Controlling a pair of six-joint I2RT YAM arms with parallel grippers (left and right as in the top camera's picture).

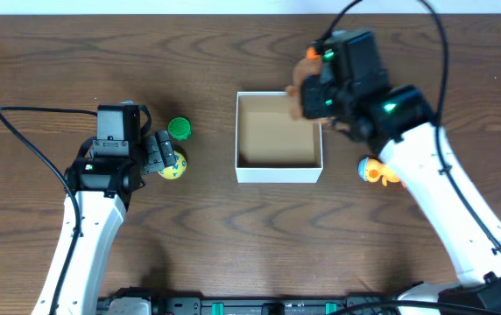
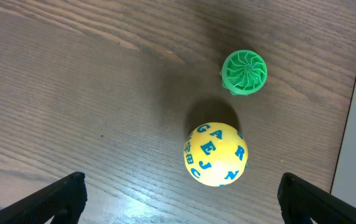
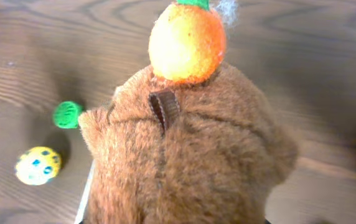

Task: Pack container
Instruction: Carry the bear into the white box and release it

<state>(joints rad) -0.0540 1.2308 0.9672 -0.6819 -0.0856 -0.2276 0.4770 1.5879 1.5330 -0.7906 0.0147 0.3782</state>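
One furry brown plush [image 3: 184, 155] fills the closed right claw [image 1: 305, 92]. Wide open, the left claw [image 2: 178, 196] hangs above a smooth, lettered yellow ball [image 2: 215, 154].

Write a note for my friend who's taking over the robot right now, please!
Left gripper: open, fingers above the yellow letter ball, not gripping.
Right gripper: shut on the brown plush toy, above the container's far right corner.
On the table: green ridged toy beside the ball, orange toy right of the container.
Done: nothing seen inside yet.
Left: pack all five toys.
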